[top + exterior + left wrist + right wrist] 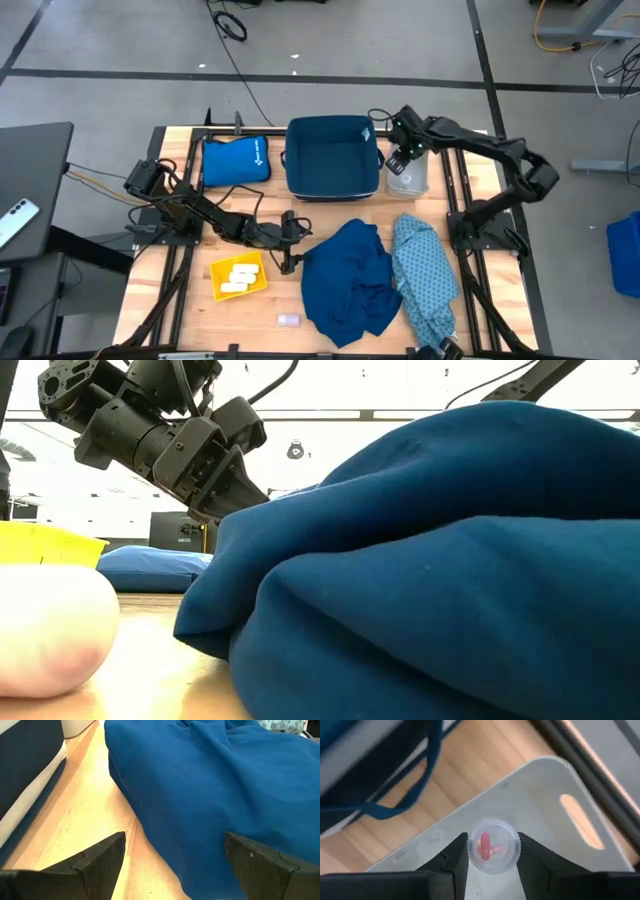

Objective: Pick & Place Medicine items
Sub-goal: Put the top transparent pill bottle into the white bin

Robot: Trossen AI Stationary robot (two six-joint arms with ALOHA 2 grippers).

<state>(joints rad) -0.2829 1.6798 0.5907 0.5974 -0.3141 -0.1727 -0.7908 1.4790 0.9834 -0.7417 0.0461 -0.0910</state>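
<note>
Pincers differed: right pincer (pixel 492 851) pinched a round clear-lidded bottle (pixel 493 846) over a white bin (pixel 555 780); left pincer (pixel 172 862) spread beside rumpled blue cloth (pixel 215 780).

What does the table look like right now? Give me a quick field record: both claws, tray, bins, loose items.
left claw: open, empty, low at the edge of the blue cloth
right claw: shut on a small round bottle with pink pills inside, over the white bin
yellow tray: holds cream packs
blue bin: at the table's back, nothing visible inside
blue pouch: beside the blue bin
loose bottle: on the wood near the front edge
patterned cloth: beside the blue cloth
</note>
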